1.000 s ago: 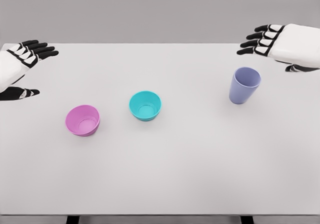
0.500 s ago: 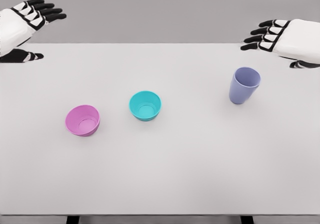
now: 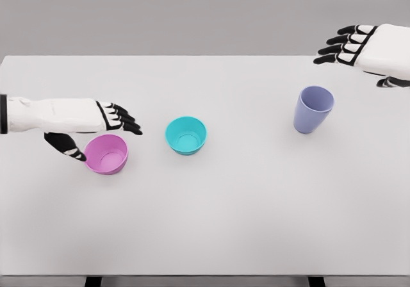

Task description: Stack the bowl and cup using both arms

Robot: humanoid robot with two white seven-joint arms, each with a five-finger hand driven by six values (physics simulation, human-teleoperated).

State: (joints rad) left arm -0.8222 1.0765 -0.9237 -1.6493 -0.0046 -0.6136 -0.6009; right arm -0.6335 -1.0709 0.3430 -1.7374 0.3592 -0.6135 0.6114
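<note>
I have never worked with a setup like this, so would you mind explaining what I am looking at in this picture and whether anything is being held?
This is a simulator's render, seen from a camera on a humanoid robot's head, looking down at a white table. The white arms with black-fingered hands are the robot's own. The left hand reaches in from the left edge and hovers at the pink bowl, fingers spread above its far rim and thumb beside its left side; it has not closed on it. The right hand is raised at the upper right, open and holding nothing. Also on the table are a teal bowl near the middle and a lavender cup to the right, both upright and apart from each other. Nothing is stacked yet.
</note>
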